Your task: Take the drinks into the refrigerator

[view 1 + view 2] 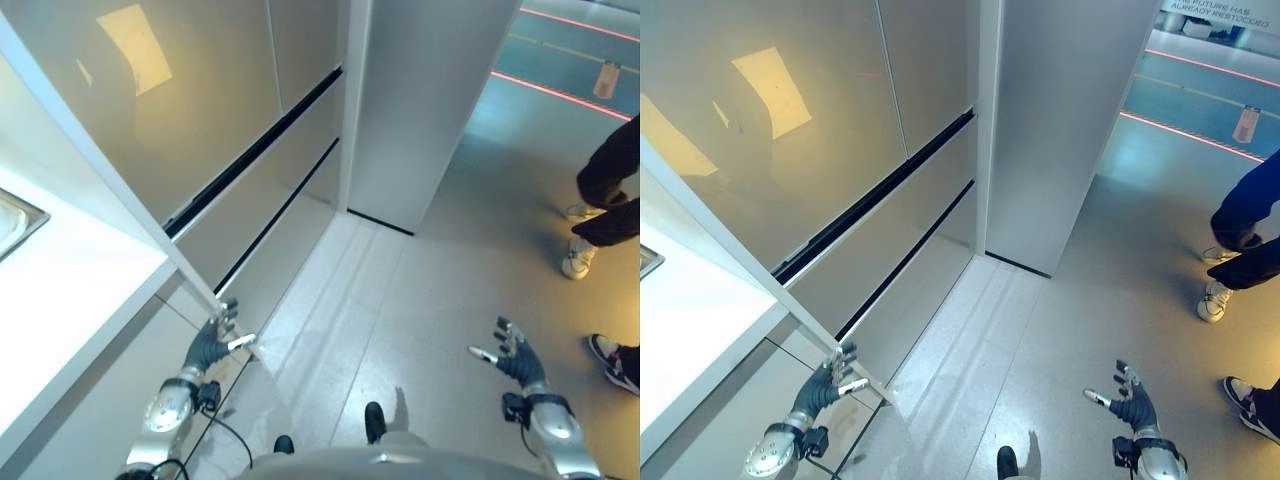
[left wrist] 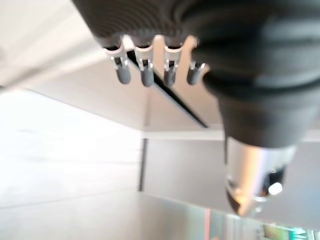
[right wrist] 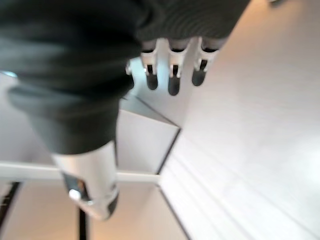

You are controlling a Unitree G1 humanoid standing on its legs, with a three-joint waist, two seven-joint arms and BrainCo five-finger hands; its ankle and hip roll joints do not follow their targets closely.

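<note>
- The left hand (image 1: 212,345) hovers low at the near left with its fingers straight and spread, grasping nothing; its fingertips (image 1: 230,306) sit right at the lower corner of the side panel, though contact cannot be judged.
- The right hand (image 1: 515,355) hangs over the bare floor (image 1: 420,300) at the near right, fingers likewise loose and splayed, empty, well apart from the side panel and from the left hand.
- In the left wrist view the fingers (image 2: 145,70) hang straight down from the dark cover with nothing between them; in the right wrist view the fingers (image 3: 172,75) are just as relaxed.
- The side panel shows as a pale edge running diagonally from the upper left down to the left hand; its top is cut off by the frame.
- Left of the side panel a bright white surface (image 1: 60,290) glares too strongly to make out details; a metal corner (image 1: 15,220) at the far left edge is cut off.
- Beyond stands the refrigerator (image 1: 220,130), glossy fronts split by dark horizontal gaps, its drawers closed.
- Farther right, two people's legs and shoes (image 1: 590,215) stand on the floor, cut off by the frame edge.
</note>
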